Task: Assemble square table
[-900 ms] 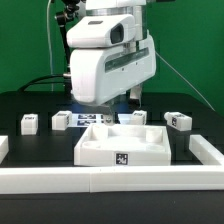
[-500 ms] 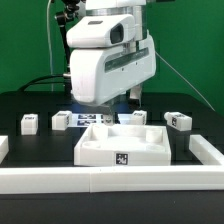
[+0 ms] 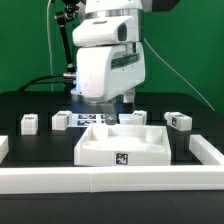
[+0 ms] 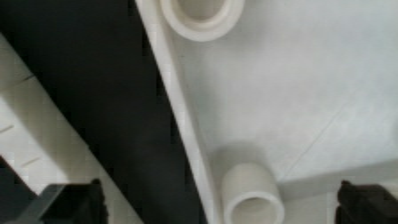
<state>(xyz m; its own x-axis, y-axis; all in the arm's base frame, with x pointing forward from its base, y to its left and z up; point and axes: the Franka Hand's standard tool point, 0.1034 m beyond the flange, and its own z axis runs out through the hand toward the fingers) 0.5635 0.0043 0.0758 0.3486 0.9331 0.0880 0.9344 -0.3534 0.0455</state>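
Wrist view shows a white tabletop (image 4: 294,110) with raised rim (image 4: 171,110) and round sockets (image 4: 201,15); tool (image 4: 221,200) jaws stand apart.

Setting: a robotics laboratory test bench.
Backdrop: plain green screen (image 3: 190,40) behind the far side of the bench.
Work surface: black table (image 3: 25,100), bounded at its near side by a white border rail (image 3: 110,182).
Apparatus: white robot arm (image 3: 105,60), with cables (image 3: 57,50) at the exterior view's left.
Markers: black-white square tags on the tabletop (image 3: 100,152) and on each small block leg (image 3: 29,123).
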